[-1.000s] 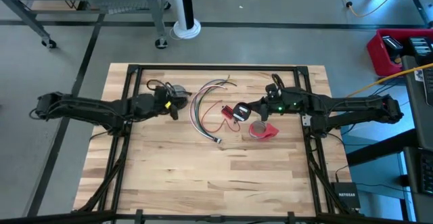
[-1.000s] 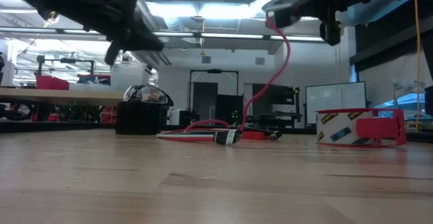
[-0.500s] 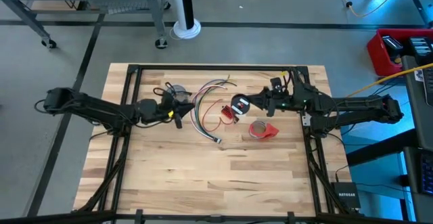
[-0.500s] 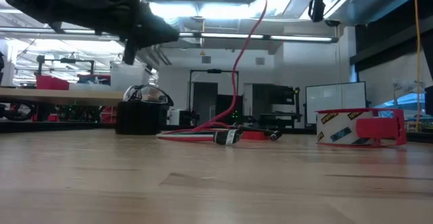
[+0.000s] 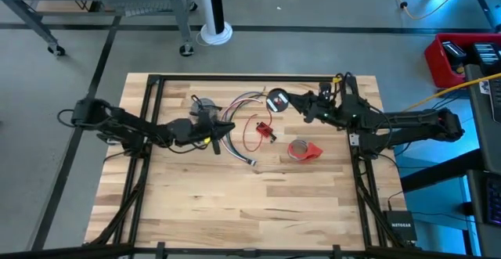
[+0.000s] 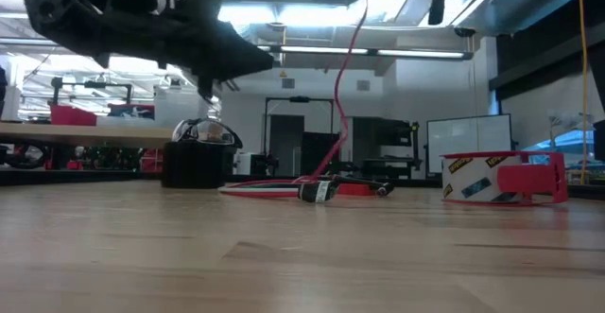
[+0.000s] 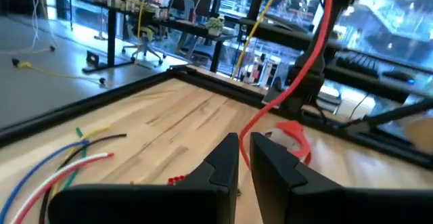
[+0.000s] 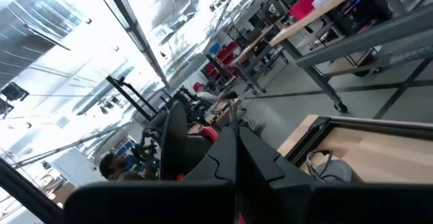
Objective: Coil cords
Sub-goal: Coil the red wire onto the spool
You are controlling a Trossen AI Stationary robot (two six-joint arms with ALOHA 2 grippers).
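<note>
The right gripper (image 5: pixel 288 101) has lifted higher and moved toward the back of the table, pulling a thin red wire (image 6: pixel 338 86) up from beside the long bundle of wires (image 5: pixel 235 126) on the wood. It is clenched tight on that wire, ready for coiling. The left gripper (image 5: pixel 216 143) has slid in beside the bundle, nearly closed, holding nothing I can see.

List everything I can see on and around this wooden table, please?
Wire bundle: one, red, green, white and grey, table centre.
Red cord: one, lifted from the table by the right gripper.
Grey coil: one, grey with black loop, left of the bundle.
Tape roll: one, red, right of centre.
Table: one, light wood.
Left gripper: one, dark, nearly shut, above the bundle.
Right gripper: one, dark, shut, raised at the far side.
</note>
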